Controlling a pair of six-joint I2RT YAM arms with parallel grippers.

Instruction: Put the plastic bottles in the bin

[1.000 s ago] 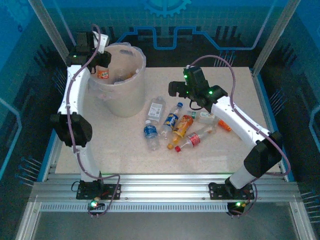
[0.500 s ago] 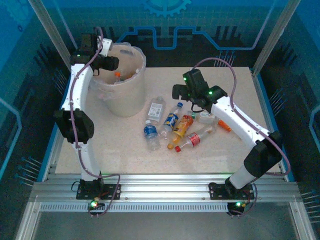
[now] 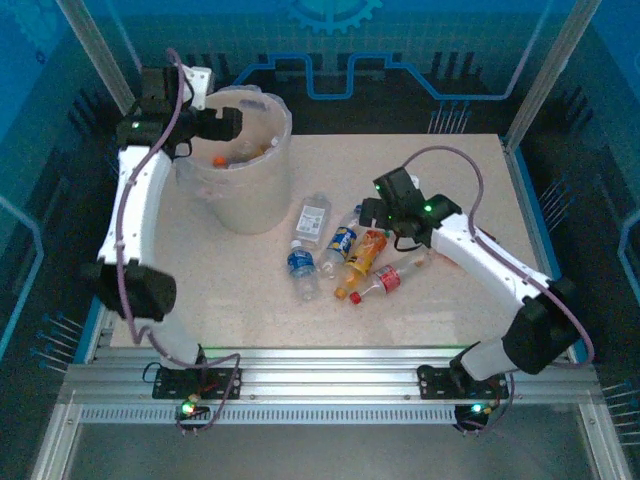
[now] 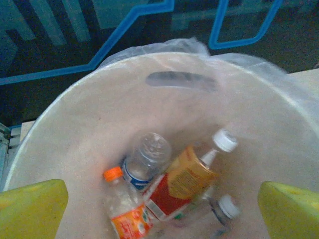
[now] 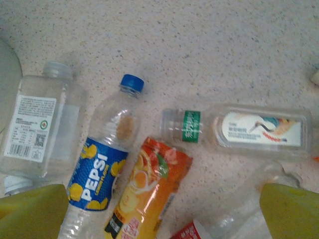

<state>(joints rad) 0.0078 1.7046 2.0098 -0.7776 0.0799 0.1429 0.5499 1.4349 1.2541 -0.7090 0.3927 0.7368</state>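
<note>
The bin (image 3: 245, 195) stands at the table's back left, and my left gripper (image 3: 225, 125) hangs open above its mouth, holding nothing. In the left wrist view, the bin (image 4: 75, 114) holds several plastic bottles: an orange-capped one (image 4: 124, 209), a clear blue-labelled one (image 4: 144, 159) and a yellow-and-red-labelled one (image 4: 184, 184). More plastic bottles lie in a pile mid-table. My right gripper (image 3: 372, 215) is open low over them, among them an orange bottle (image 5: 149, 194). Beside that lie a Pepsi bottle (image 5: 102, 169), a clear white-labelled bottle (image 5: 40, 129) and a clear green-banded bottle (image 5: 239, 129).
Nearer the front of the pile are a blue-labelled bottle (image 3: 302, 268) and a red-labelled bottle (image 3: 385, 280). Aluminium rails (image 3: 320, 385) run along the near edge. Blue enclosure walls and metal posts (image 3: 540, 70) surround the table.
My left gripper opened above the bin, and the orange-labelled bottle it held now lies inside. My right arm moved toward the near side and lower, over the bottle pile.
</note>
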